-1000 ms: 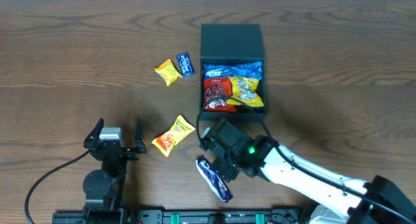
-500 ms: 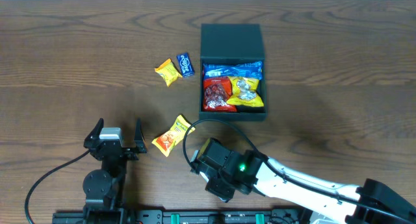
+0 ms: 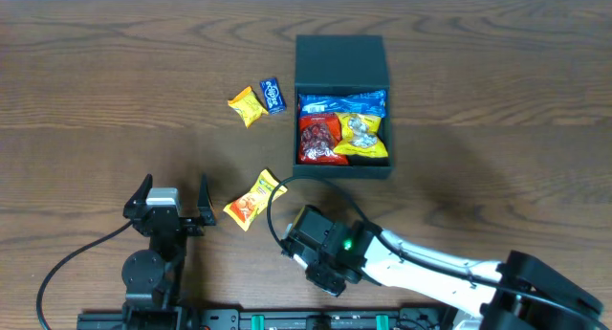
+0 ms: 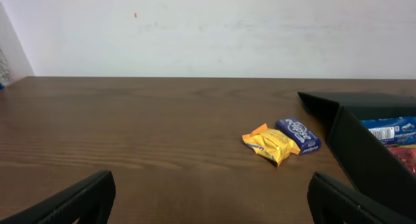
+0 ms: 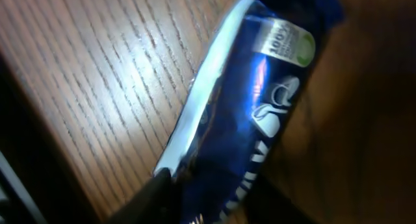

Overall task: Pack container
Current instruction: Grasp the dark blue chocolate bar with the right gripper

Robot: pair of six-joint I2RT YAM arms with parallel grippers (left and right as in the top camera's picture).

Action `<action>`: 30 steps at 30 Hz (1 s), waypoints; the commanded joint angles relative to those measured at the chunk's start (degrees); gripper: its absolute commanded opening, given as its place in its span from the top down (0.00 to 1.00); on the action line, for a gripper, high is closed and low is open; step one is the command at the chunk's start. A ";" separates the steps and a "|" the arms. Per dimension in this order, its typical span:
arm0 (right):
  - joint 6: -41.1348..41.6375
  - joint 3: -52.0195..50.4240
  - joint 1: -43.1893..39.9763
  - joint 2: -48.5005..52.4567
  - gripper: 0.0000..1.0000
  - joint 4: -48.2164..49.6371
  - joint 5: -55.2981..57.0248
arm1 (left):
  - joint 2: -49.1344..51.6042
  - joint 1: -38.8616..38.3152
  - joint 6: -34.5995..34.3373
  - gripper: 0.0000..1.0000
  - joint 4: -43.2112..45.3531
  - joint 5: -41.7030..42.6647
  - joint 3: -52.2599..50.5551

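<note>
Change: right end effector (image 3: pixel 318 255) has dropped from near the box onto the glossy blue foil snack packet (image 5: pixel 250 113), jaws narrowing around it; a firm hold cannot be told.
Left end effector (image 3: pixel 173 198): wide, nothing between.
Container: dark teal-green matte square box (image 3: pixel 342 170), lid open, far centre, part-filled.
Technique: pinch packet mid-length; lift clear before carrying.
Surface: brown wood-grain worktop (image 3: pixel 115 100); plain white wall (image 4: pixel 208 29) behind.
</note>
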 commanded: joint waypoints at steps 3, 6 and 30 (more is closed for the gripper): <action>0.31 -0.39 -0.09 0.37 0.73 0.37 -0.28 | -0.31 0.33 -0.59 0.05 -3.19 -0.46 -0.74; 0.31 -0.37 -0.20 0.37 0.79 0.63 -0.26 | -0.31 0.33 -0.59 0.05 -3.19 -0.46 -0.74; -7.41 14.29 -12.41 -0.35 0.92 -7.48 0.61 | -0.31 0.33 -0.59 0.05 -3.19 -0.46 -0.74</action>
